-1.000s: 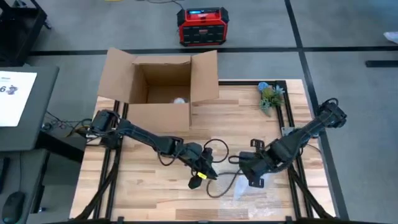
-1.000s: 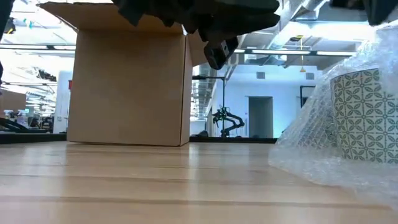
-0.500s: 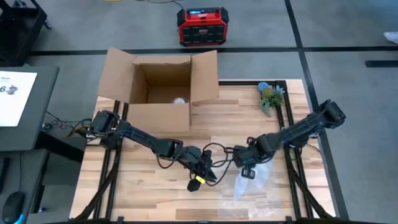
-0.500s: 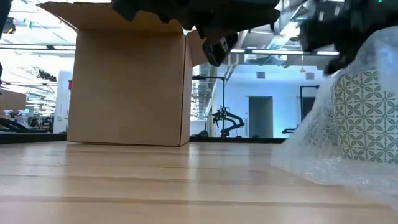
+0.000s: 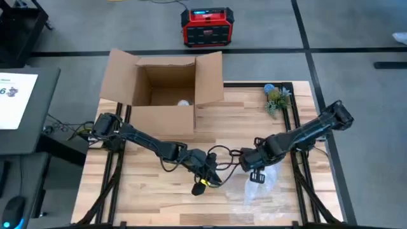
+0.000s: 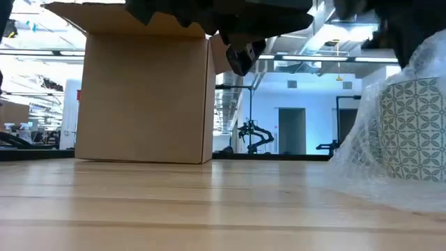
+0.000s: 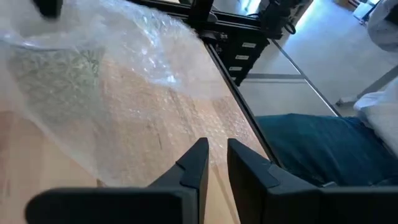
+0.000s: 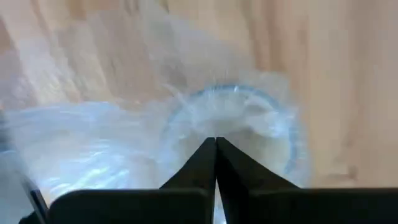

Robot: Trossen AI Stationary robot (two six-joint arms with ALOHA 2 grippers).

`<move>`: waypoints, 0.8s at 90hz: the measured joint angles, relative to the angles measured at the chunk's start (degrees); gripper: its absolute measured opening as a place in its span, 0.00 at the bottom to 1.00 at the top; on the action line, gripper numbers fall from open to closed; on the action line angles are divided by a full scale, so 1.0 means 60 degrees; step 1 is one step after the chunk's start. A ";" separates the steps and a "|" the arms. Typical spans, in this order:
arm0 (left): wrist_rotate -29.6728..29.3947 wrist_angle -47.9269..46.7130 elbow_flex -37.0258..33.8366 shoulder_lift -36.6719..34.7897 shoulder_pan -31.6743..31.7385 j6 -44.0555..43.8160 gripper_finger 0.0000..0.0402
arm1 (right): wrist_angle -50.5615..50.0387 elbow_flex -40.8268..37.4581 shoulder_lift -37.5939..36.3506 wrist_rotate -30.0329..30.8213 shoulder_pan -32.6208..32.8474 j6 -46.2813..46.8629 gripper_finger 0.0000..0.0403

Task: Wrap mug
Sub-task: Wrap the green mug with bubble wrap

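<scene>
Bubble-wrapped mug (image 5: 260,180) directly beneath right tool (image 5: 256,176).

A white mug (image 6: 417,129) with a green leaf-lattice pattern stands upright on the desk's front-right part, draped in clear bubble wrap (image 5: 259,184) (its rim visible through the film).
</scene>
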 joint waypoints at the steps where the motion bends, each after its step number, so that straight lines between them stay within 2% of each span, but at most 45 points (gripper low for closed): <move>1: 0.0000 0.0000 0.0000 0.0000 0.0000 0.0000 0.09 | -0.0104 0.0112 -0.0001 0.0110 0.0077 0.0041 0.00; 7: -0.0005 0.0004 0.0000 0.0000 -0.0004 0.0000 0.09 | -0.0503 0.0755 -0.0004 0.0701 0.0621 0.0289 0.00; 19: -0.0034 0.0009 0.0000 0.0000 0.0000 0.0000 0.09 | -0.0235 0.1457 -0.0015 0.1435 0.1878 0.0558 0.00; 35: -0.0124 0.0019 0.0000 0.0000 -0.0004 0.0000 0.09 | 0.1107 0.1473 0.0109 0.1526 0.3586 0.1448 0.00; 53: -0.0290 0.0210 0.0000 0.0000 -0.0007 0.0013 0.09 | 0.2480 0.0661 0.0511 0.1614 0.5164 0.4481 0.00; 72: -0.0495 0.0284 0.0000 0.0000 -0.0015 0.0007 0.09 | 0.3291 -0.1353 0.0834 0.1681 0.6190 0.8425 0.00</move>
